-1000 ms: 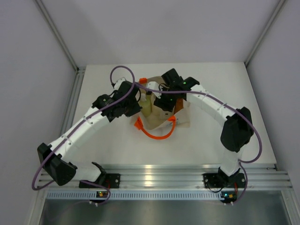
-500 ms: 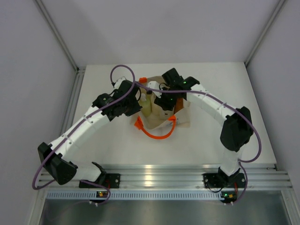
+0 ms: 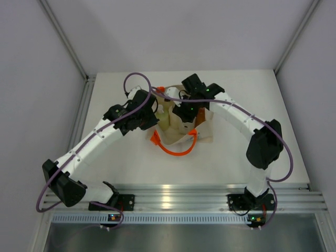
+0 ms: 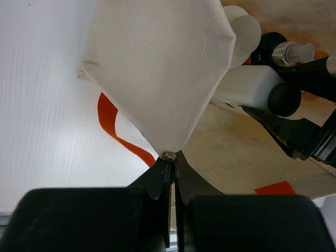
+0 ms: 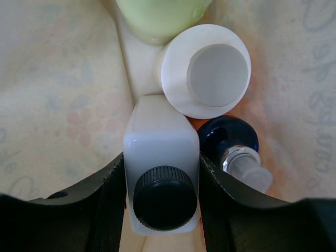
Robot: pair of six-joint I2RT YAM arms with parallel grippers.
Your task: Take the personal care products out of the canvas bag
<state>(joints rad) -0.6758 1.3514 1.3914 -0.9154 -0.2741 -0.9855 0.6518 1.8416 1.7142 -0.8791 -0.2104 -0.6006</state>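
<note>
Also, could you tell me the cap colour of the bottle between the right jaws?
Black, on a white bottle; clearest in the right wrist view.

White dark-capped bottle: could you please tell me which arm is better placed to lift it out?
Right: the right claw clasps the white bottle; the left claw is shut on the canvas bag.

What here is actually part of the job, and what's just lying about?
Part of the job: canvas bag, white bottle, cream cylinder, green bottle, dark-capped bottle, left gripper, right gripper.
Just there: table, purple cables, metal rail.
</note>
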